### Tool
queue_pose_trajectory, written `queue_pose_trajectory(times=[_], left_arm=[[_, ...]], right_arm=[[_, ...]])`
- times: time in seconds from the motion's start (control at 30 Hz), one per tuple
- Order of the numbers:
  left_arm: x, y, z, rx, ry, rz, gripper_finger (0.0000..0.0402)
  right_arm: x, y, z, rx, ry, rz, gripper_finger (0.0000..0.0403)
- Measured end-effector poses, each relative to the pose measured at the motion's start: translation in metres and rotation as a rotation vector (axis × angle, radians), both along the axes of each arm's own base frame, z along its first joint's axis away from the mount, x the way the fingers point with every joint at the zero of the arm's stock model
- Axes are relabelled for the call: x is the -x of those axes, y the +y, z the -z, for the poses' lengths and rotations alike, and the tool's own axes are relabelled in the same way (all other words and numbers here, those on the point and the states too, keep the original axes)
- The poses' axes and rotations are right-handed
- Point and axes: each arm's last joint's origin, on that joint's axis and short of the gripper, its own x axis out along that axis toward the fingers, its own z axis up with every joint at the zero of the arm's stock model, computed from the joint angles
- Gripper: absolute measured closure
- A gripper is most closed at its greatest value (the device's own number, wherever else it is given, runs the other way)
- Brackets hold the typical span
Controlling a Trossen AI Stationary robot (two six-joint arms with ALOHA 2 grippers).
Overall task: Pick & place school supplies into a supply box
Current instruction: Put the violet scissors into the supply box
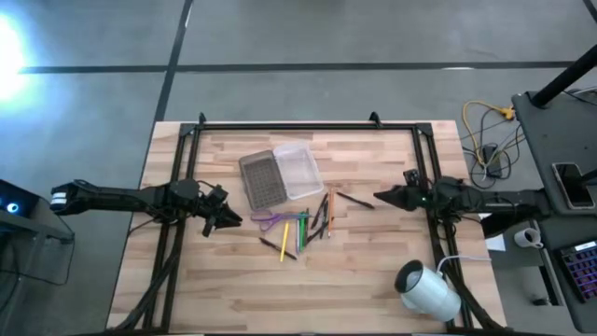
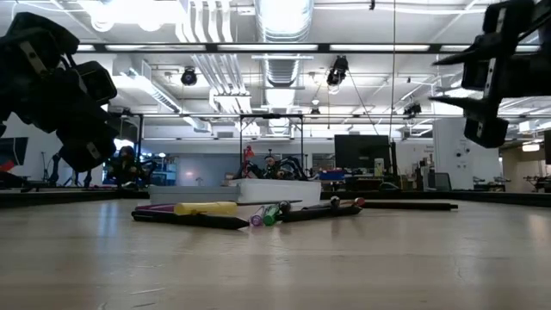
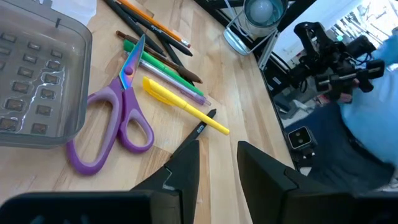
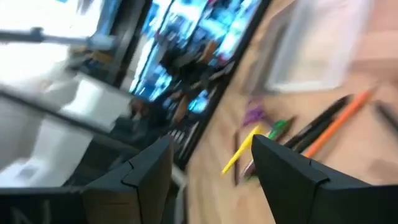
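Note:
The school supplies lie loose at the middle of the table: purple-handled scissors (image 1: 269,219) (image 3: 115,115), a yellow pen (image 1: 284,241) (image 3: 183,106), a green pen (image 1: 303,229), an orange pencil (image 1: 330,213) and dark pens (image 1: 354,199). Just beyond them the supply box rests flat in two parts: the grey textured lid (image 1: 261,179) (image 3: 37,81) and the clear tray (image 1: 298,171) side by side. My left gripper (image 1: 229,221) (image 3: 217,155) hovers open, left of the scissors. My right gripper (image 1: 378,198) (image 4: 211,155) hovers open, right of the dark pens.
A white cylinder-shaped lamp (image 1: 427,289) lies near the table's near right corner. A black frame (image 1: 298,126) runs along the far edge and down both sides. Bare wood (image 1: 298,289) stretches between the supplies and the near edge. Cables and a desk stand off the table's right.

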Motion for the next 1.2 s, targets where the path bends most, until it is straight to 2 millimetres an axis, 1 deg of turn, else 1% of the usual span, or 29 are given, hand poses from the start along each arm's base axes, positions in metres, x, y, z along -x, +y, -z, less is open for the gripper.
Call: queue_pose_trajectory(times=[0.13,0.17,0.27,0.3,0.4,0.47,0.53,0.67,0.73,0.77,0.83,0.9,0.97,1.03,1.2], left_arm=[[0.0,0.0,0.0,0.0,0.0,0.0,0.0309],[0.0,0.0,0.0,0.0,0.0,0.0,0.0309],[0.0,0.0,0.0,-0.016,-0.004,0.006,0.0309],[0.0,0.0,0.0,-0.076,-0.022,0.027,0.0309],[0.0,0.0,0.0,-0.358,-0.106,0.137,0.0309],[0.0,0.0,0.0,-0.497,-0.147,0.19,0.0309],[0.0,0.0,0.0,-0.559,-0.165,0.214,0.0309],[0.0,0.001,0.0,-0.574,-0.16,0.191,0.0309],[-0.001,0.001,-0.003,-0.526,-0.171,0.159,0.0309],[-0.002,0.001,-0.005,-0.463,-0.181,0.127,0.0309],[-0.003,0.001,-0.01,-0.271,-0.172,0.051,0.0309],[-0.006,0.002,-0.02,-0.066,-0.212,-0.025,0.0309],[-0.007,0.002,-0.029,0.069,-0.269,-0.074,0.0309],[-0.008,0.003,-0.038,0.137,-0.343,-0.099,0.0309],[-0.005,0.004,-0.059,0.161,-0.559,-0.133,0.0309]], right_arm=[[-0.001,-0.006,0.004,0.092,0.061,0.209,0.0193],[-0.001,-0.008,0.005,0.08,0.07,0.272,0.0193],[-0.002,-0.011,0.007,-0.053,0.062,0.394,0.0193],[-0.002,-0.011,0.008,-0.086,0.061,0.407,0.0193],[-0.004,-0.011,0.012,-0.138,0.083,0.406,0.0193],[-0.006,-0.011,0.014,-0.198,0.092,0.409,0.0193],[-0.007,-0.011,0.017,-0.242,0.106,0.418,0.0193],[-0.009,-0.011,0.023,-0.283,0.148,0.451,0.0193],[-0.01,-0.011,0.025,-0.301,0.161,0.457,0.0193],[-0.011,-0.011,0.025,-0.301,0.165,0.458,0.0193],[-0.012,-0.011,0.024,-0.298,0.151,0.454,0.0193],[-0.014,-0.012,0.022,-0.296,0.125,0.449,0.0193],[-0.016,-0.012,0.018,-0.265,0.1,0.439,0.0193],[-0.017,-0.012,0.016,-0.231,0.083,0.43,0.0193],[-0.019,-0.012,0.015,-0.174,0.089,0.424,0.0193]])
